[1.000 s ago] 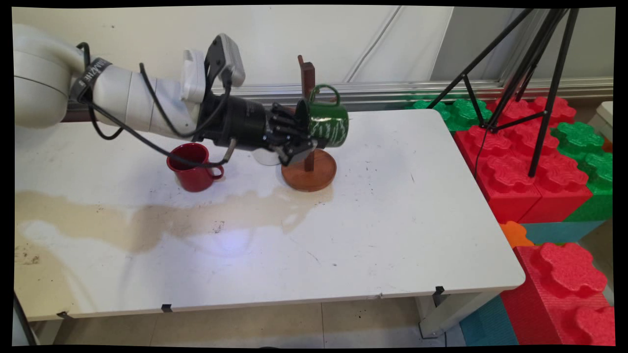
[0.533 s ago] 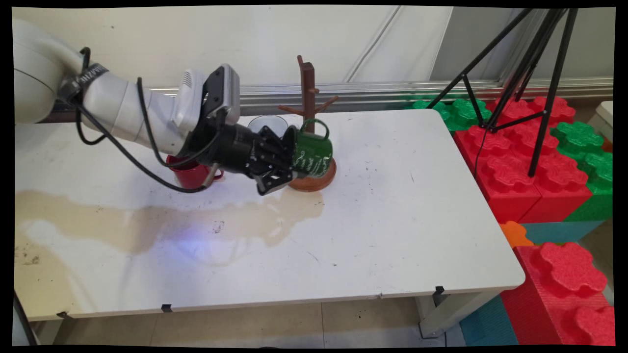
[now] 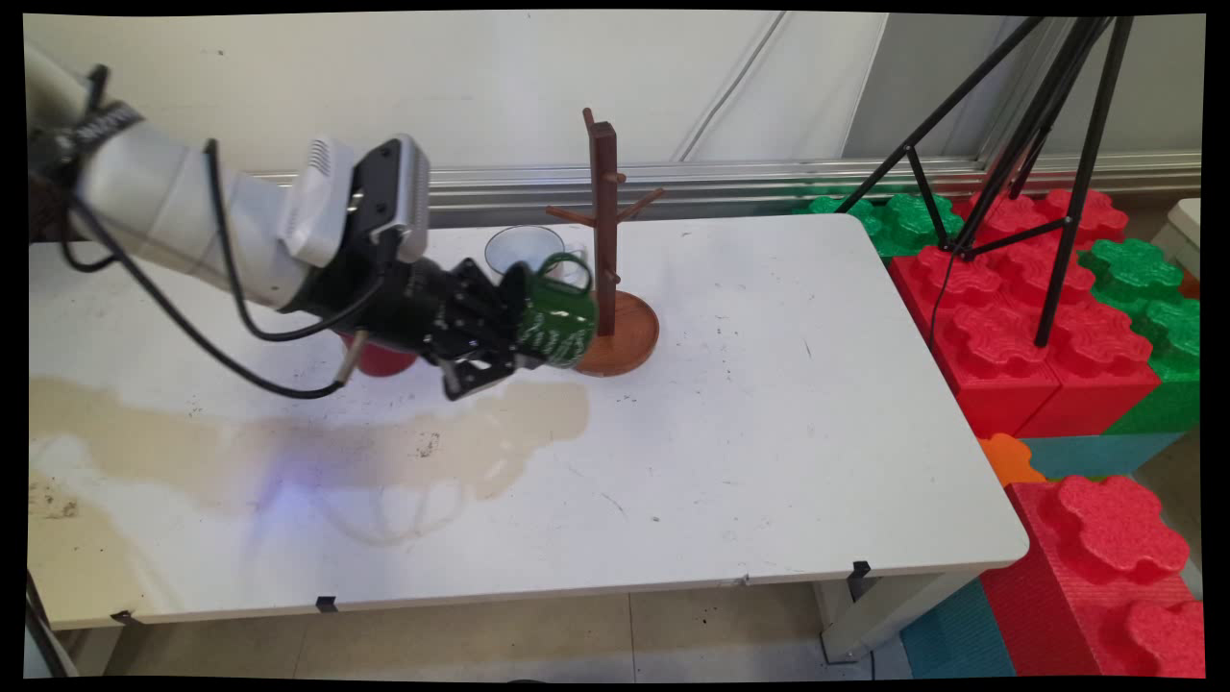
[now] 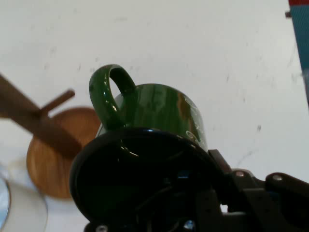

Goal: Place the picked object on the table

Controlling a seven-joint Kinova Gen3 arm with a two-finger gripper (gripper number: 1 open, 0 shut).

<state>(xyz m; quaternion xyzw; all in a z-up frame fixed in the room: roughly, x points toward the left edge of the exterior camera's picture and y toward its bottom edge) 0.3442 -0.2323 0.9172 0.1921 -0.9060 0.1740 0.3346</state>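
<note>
My gripper is shut on the rim of a green mug, which lies on its side in the air with its handle up, just left of the wooden mug tree. In the hand view the green mug fills the middle, its dark mouth toward the camera, with one finger inside it and my gripper at the bottom. The mug tree's round base and a peg lie to the left. A red mug stands mostly hidden behind my hand.
A white mug stands behind the green mug, left of the tree. My arm's shadow spreads over the table's left half. Big red and green foam blocks and a black tripod stand to the right, off the table.
My gripper has carried the green mug off the mug tree's peg, down and to the left, away from the post. The white mug behind it has come further into sight.
</note>
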